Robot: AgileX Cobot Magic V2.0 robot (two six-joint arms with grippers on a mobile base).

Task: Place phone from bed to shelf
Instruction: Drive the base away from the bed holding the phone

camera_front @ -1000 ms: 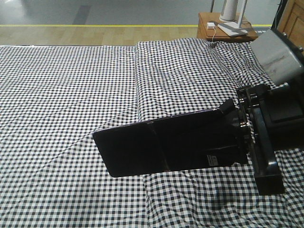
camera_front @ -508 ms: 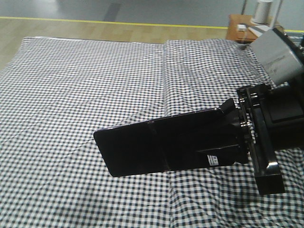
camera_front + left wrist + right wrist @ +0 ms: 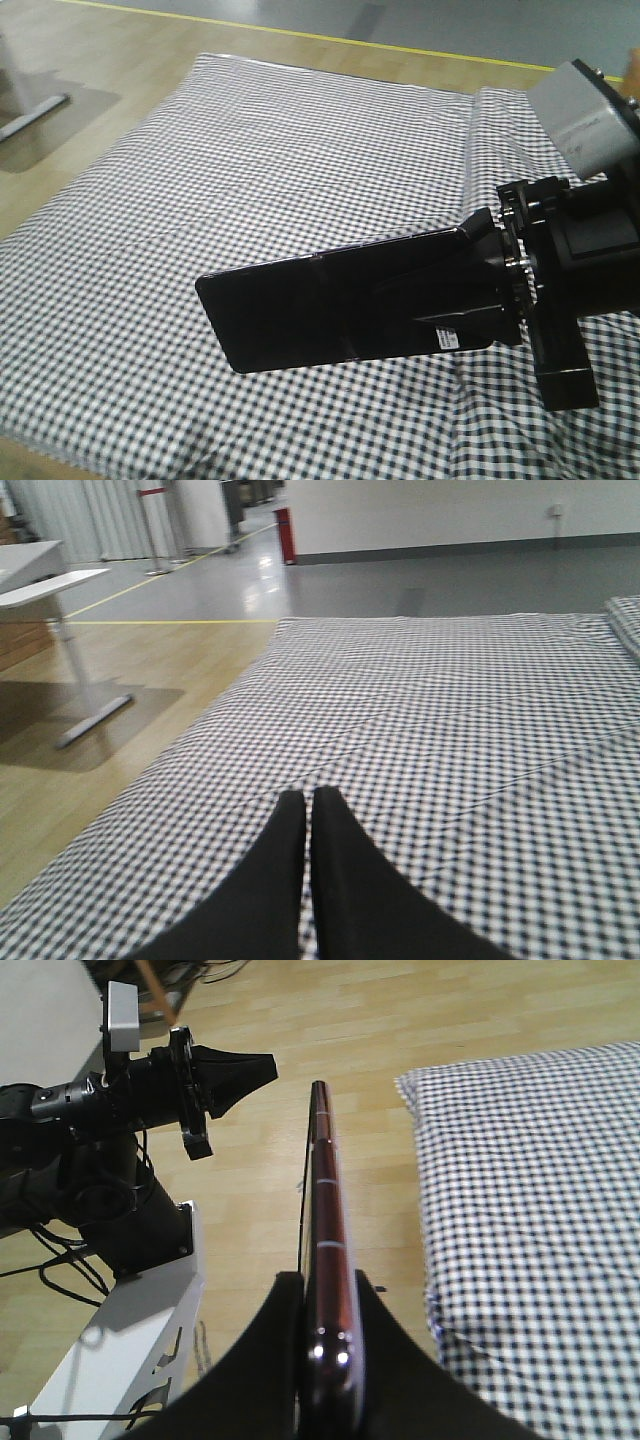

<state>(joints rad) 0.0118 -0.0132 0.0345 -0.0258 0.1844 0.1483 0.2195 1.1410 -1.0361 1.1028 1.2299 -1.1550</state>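
A wood floor (image 3: 90, 50) with a yellow line borders the bed (image 3: 250, 180), whose gingham sheet lies below and beyond the right gripper (image 3: 455, 290) in the front view. That gripper pinches 1 end of the phone (image 3: 320, 315), which juts out past the fingertips, clear of the sheet. From the left wrist, the left gripper (image 3: 308, 870) shows 2 fingers pressed together on nothing, with the bed ahead of them. From the right wrist, the phone stands edge-on between the fingers, bare floor beneath, bed to the hand's right. A shelf shows at the left wrist view's upper left. With glossy faces, a long overhang and a middle crease, a jolt in transit could make it pivot, fold or slip onto the floor.
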